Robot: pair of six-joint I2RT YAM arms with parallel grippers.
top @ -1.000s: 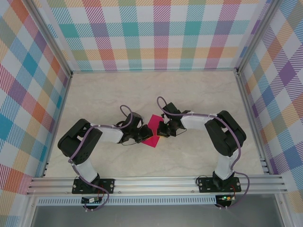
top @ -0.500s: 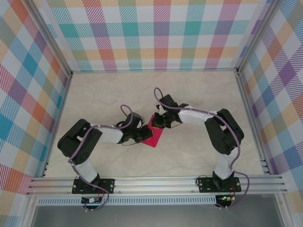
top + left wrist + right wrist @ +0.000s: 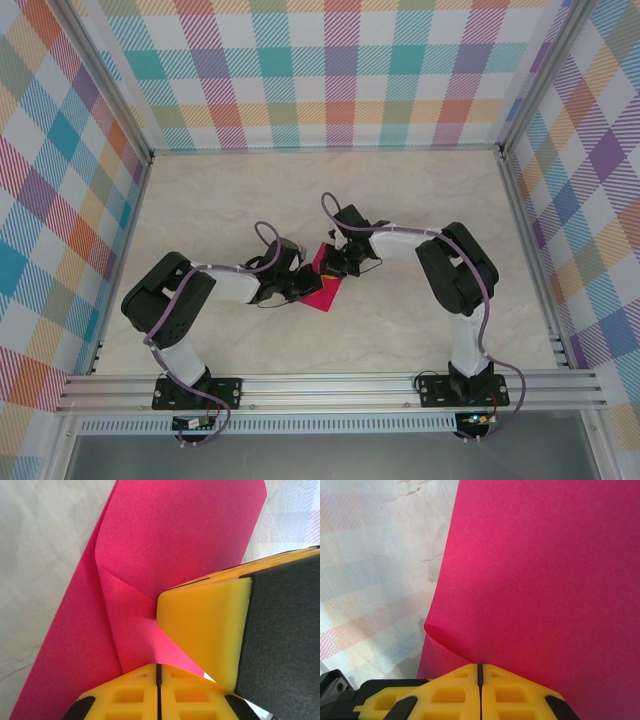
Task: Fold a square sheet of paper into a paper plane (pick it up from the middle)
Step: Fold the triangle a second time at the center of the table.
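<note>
Magenta-pink paper sits at the middle of the pale table (image 3: 250, 200), between the two arms. This is the square sheet of paper (image 3: 327, 287), part-folded and not yet a dart.

On the left, the left gripper (image 3: 306, 286) comes in low from the sheet's left side. Its wrist view shows the left gripper (image 3: 158, 676) with jaws clenched together, tips down on the sheet (image 3: 170, 535) where a diagonal crease runs up from them. I judge it is pinning the paper rather than holding a layer.

On the right, the right gripper (image 3: 339, 262) reaches over the sheet's far edge, close against the left one. In the left wrist view its yellow finger (image 3: 200, 630) lies against the lifted flap. In its own view the right gripper (image 3: 480, 672) has its jaws closed, with the curled edge of the sheet (image 3: 545, 575) running into the tips, so it appears to be nipping that flap.

The step in hand looks like an early diagonal fold. Next, the flap should be laid flat to the line and the crease pressed, while the left tips stop the sheet sliding.
</note>
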